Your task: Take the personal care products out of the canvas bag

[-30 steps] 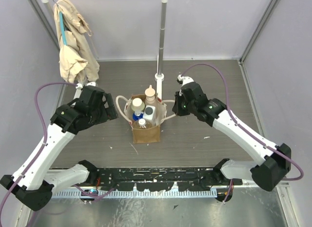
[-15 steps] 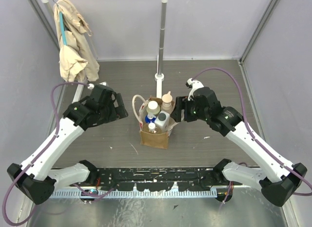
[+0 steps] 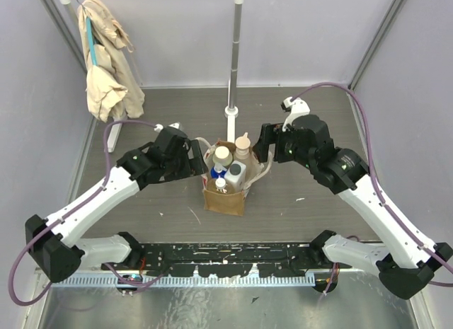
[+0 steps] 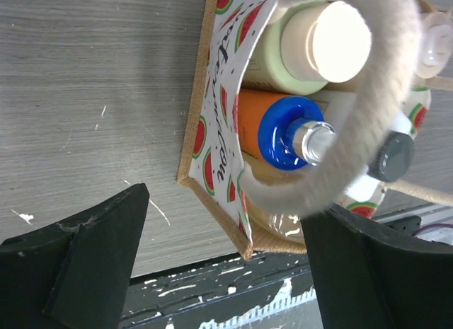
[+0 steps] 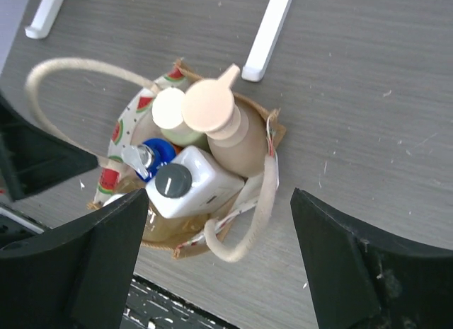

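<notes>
Canvas bag (image 3: 225,199) stands upright on the desk (image 3: 322,113), all five personal care products inside it, a pincer on each side of it.

I see the left pincer (image 3: 197,159) just to the left of the bag, jaws spread wide and holding nothing; the right pincer (image 3: 263,148) sits just to the right of the bag, jaws also wide apart and empty. In the bag, the olive-green bottle (image 5: 168,107) with the cream cap fills the far left corner and the tan pump-top (image 5: 212,106) the far right. The white dark-capped bottle (image 5: 191,187) is at the near right, the small amber one (image 3: 221,182) at the near left. The orange-and-blue bottle (image 4: 283,131) sits between the green and amber. One cream handle (image 4: 382,95) loops up on the bag's left side. I cannot tell whether either pincer touches a handle.
</notes>
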Robot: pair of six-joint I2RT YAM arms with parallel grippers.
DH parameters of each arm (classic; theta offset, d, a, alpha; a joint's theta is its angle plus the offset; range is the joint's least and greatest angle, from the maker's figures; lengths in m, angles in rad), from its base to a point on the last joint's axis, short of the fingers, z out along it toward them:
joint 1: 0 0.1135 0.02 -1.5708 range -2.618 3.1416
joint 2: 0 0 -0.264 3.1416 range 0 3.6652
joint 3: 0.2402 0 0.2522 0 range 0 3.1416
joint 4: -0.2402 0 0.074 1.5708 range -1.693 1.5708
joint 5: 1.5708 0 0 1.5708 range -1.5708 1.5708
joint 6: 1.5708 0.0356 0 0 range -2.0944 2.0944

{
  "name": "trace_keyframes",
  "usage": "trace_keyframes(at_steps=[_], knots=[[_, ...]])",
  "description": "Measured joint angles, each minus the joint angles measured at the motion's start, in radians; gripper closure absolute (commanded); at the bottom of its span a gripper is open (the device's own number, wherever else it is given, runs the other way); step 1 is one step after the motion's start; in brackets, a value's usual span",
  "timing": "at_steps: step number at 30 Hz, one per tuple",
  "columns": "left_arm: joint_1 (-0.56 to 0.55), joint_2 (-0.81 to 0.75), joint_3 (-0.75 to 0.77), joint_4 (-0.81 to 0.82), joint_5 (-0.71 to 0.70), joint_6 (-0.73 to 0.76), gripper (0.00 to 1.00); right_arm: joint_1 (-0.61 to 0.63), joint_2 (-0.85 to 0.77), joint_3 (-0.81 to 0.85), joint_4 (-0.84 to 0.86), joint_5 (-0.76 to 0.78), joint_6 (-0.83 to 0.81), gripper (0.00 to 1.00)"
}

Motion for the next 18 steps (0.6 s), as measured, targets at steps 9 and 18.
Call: trace_keyframes(at_steps=[9, 18], knots=[[-0.016, 0.229, -0.024, 0.072, 0.031, -0.029, 0.47, 0.000, 0.139, 0.074, 0.081, -0.026, -0.039, 0.13], [-0.039, 0.261, -0.014, 0.065, -0.005, -0.034, 0.56, 0.000, 0.323, 0.057, 0.193, -0.037, -0.051, 0.13]])
